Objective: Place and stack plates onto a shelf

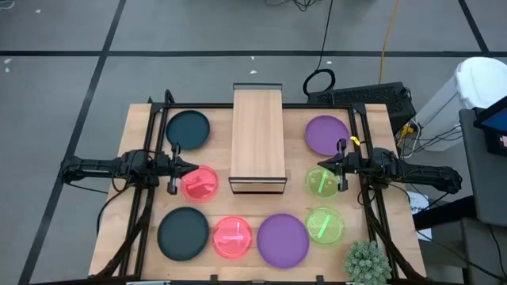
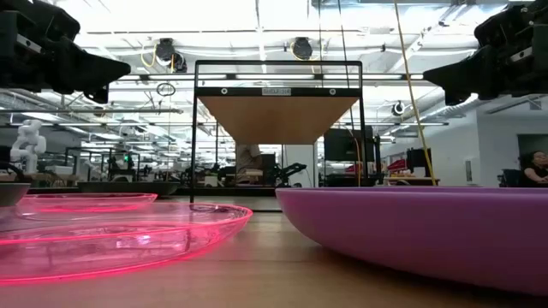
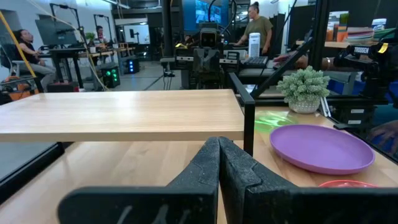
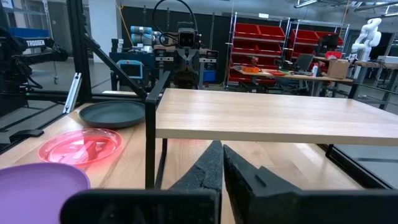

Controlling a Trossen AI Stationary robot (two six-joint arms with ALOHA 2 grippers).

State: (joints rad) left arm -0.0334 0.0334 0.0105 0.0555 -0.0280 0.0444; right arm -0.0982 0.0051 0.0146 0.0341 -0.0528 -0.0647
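The shelf (image 1: 257, 138), a light wood plank on a thin black frame, stands at the table's middle with nothing on top. Several plates lie flat on the table around it. To its left are a dark one (image 1: 188, 131) and a pink one (image 1: 198, 184), to its right a purple one (image 1: 326, 134) and a green one (image 1: 321, 181). Dark (image 1: 183, 233), pink (image 1: 232, 237), purple (image 1: 283, 240) and green (image 1: 324, 226) plates line the near side. My left gripper (image 1: 192, 167) hovers shut left of the shelf, above the pink plate's edge. My right gripper (image 1: 317, 167) hovers shut right of the shelf, pointing at it (image 4: 267, 115).
A small potted plant (image 1: 367, 261) stands at the table's near right corner. Black frame rails (image 1: 150, 134) run along both table sides. In the left wrist view the purple plate (image 3: 320, 148) lies beyond the shelf's post. People sit and stand in the room behind.
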